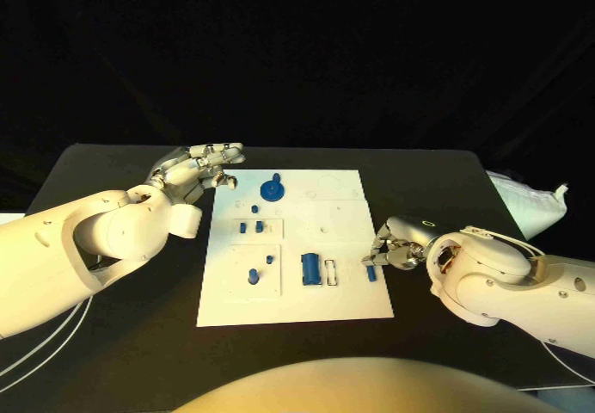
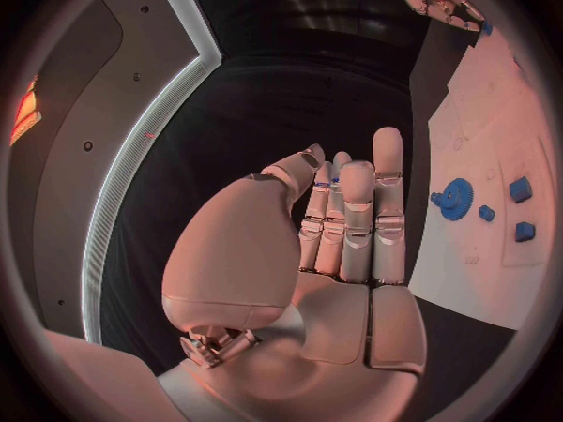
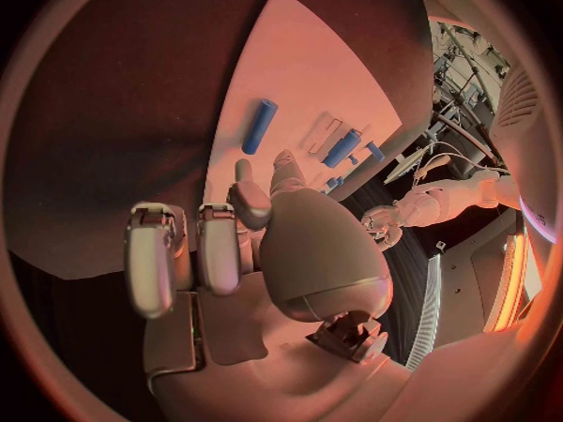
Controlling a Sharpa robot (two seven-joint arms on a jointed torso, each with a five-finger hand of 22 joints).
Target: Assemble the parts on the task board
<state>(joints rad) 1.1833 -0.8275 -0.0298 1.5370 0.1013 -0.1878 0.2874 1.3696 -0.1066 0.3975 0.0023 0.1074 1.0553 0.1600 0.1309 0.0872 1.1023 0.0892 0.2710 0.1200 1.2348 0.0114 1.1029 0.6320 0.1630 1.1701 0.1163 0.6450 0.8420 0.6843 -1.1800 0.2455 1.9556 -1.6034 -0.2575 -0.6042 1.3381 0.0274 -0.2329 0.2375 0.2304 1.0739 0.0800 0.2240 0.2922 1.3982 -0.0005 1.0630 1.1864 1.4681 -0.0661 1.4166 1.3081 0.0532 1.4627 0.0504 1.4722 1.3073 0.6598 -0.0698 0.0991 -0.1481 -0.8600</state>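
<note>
- Looking down on the task board (image 1: 353,301), we see the parts spread over it: a blue gear (image 1: 272,186) near its far edge, small blue blocks (image 1: 250,227) in a recessed panel at mid-board, a fat blue cylinder (image 1: 309,268) nearer us, and a slim blue pin (image 1: 370,273) by the board's right edge.
- Our right hand (image 1: 399,246) hovers at that right edge, just beside the pin; its fingers are curled inward and appear to hold nothing, and the right wrist view shows the pin lying free on the board.
- Our left hand (image 1: 199,169) hangs off the far left corner of the board, fingers straight and loosely apart, grasping nothing.
- We judge the pin to be light, rigid plastic, smooth and round, so likely to roll or squirt out of a loose pinch.
- We would take it across its middle, thumb against one finger, pressing on opposite sides of the barrel.
- We expect the gear to be stiff too; its raised hub looks the safest hold.
</note>
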